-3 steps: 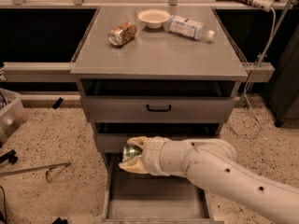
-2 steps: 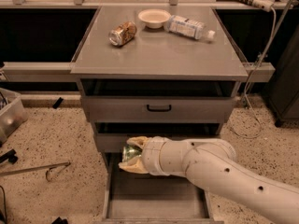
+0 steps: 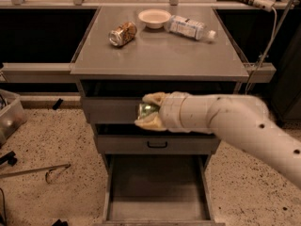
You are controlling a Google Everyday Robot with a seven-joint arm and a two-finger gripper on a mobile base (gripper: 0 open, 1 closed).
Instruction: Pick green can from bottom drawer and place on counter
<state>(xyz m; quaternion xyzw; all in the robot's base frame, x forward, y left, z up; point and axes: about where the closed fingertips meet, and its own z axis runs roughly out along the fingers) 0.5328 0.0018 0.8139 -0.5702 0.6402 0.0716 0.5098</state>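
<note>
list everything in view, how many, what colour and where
green can: one, dark green, held in the gripper, level with the top drawer front
tan can: one, tan-orange, lying on the counter, left of the bowl
bowl: one, pale, back of the counter
bottle: one, clear plastic, lying on the counter, right of the bowl
counter: one, grey, cabinet top
bottom drawer: one, grey, pulled open, floor bare
upper drawers: two, grey, pushed in
floor: speckled, around the cabinet
gripper: one, pale, shut on the green can
arm: one, white, reaching in from the right
</note>
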